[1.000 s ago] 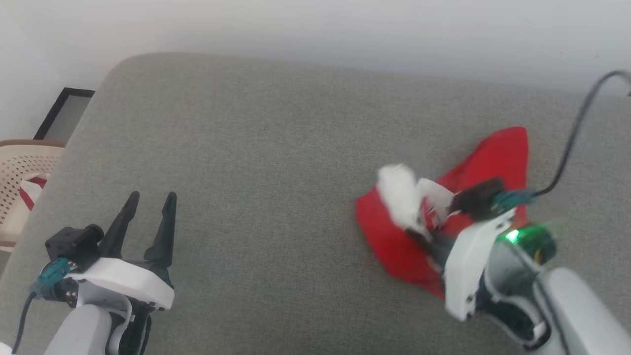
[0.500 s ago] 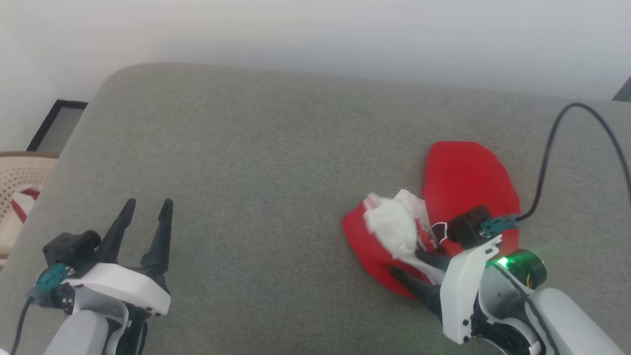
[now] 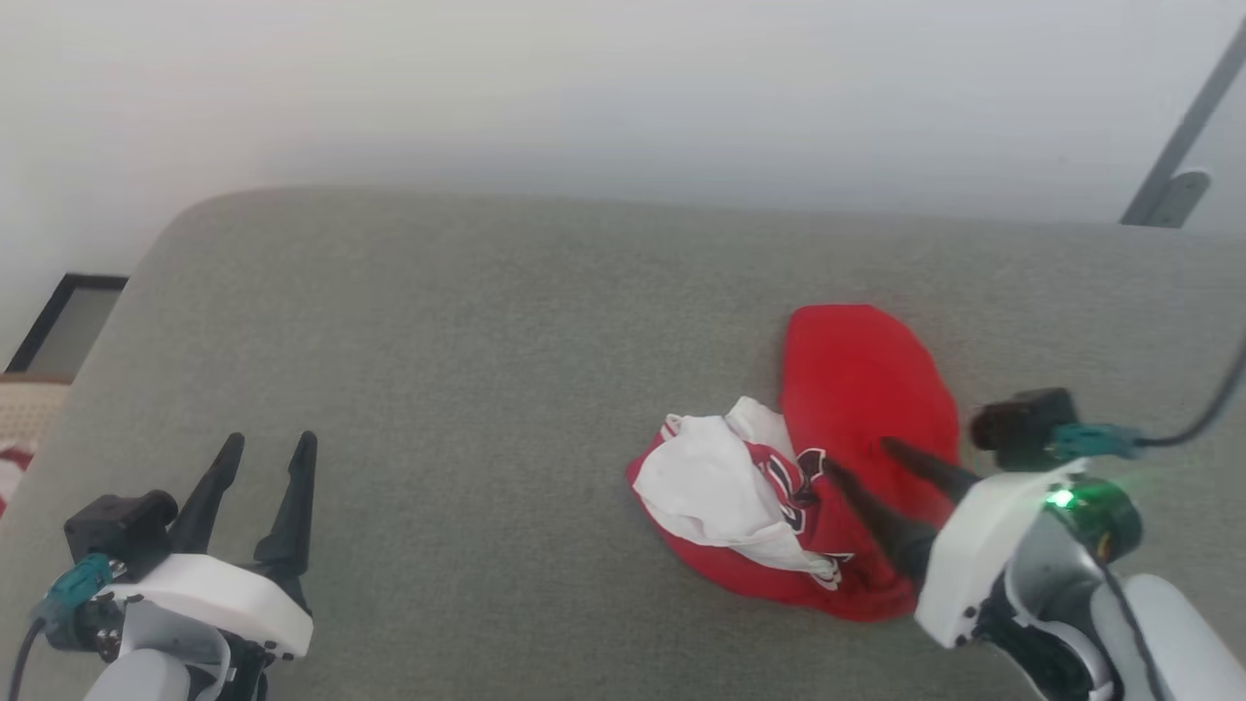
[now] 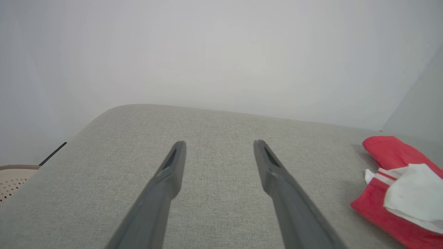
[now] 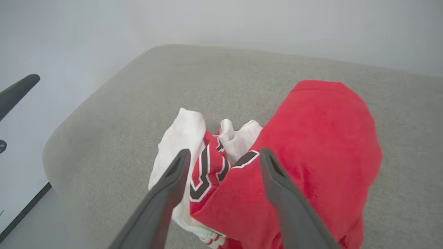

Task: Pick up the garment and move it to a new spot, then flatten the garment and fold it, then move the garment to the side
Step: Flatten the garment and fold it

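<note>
- Now, on the near left, the left gripper (image 3: 271,443) hovers over the grey cushion (image 3: 487,321). Its two dark fingers stand wide apart, and it holds nothing.
- A big stretch of cushion lies between this gripper and the shirt, so the two are well apart.
- On the right part of the cushion lies the garment (image 3: 861,380). It is all scrunched up in a heap.
- The white inside is turned out on the heap's left. The dark-and-white print shows in the middle. A smooth red flap lies on the far right of the heap.
- At the near right, the right gripper (image 3: 857,450) points at the heap. Its fingers are spread wide, one on each side of the print. It pinches no cloth, and I cannot tell if the tips touch the shirt.
- No gripper holds the shirt, so I think the moving step is done and the flattening step comes next.
- That step needs an edge to pull. The striped band (image 4: 380,176) on the heap's left looks like a good place to pinch.
- I think the left gripper must come over to the right, so both can pull the shirt out flat.
</note>
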Tool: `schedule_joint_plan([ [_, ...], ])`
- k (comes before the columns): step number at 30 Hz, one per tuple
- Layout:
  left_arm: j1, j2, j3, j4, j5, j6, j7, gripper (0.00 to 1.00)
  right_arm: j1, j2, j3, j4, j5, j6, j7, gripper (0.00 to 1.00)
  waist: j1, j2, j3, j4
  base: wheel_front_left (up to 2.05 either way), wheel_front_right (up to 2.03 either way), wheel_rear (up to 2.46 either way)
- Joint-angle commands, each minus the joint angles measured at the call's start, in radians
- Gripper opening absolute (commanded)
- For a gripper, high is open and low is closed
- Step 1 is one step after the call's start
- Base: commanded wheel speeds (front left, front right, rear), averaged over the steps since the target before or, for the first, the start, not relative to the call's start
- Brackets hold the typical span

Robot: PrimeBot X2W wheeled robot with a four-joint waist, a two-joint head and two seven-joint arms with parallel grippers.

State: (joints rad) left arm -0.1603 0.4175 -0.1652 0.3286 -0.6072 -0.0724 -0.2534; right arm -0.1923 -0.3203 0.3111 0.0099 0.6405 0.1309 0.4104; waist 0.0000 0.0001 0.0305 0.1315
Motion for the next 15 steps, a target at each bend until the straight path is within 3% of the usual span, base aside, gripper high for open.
schedule_joint_plan([
  [1,0.012,0.006,0.002,-0.004,-0.004,0.005,0.004,1.0,0.014,0.006,-0.021,-0.006,-0.017,0.0,-0.031,1.0,0.0,-0.0001,-0.012,-0.014,0.0,0.0,0.0],
  [15,0.014,0.037,0.005,-0.06,-0.034,0.004,0.051,1.0,0.065,0.087,-0.29,0.027,-0.216,0.0,-0.363,1.0,0.0,-0.0001,-0.024,-0.101,0.0,0.0,0.0],
])
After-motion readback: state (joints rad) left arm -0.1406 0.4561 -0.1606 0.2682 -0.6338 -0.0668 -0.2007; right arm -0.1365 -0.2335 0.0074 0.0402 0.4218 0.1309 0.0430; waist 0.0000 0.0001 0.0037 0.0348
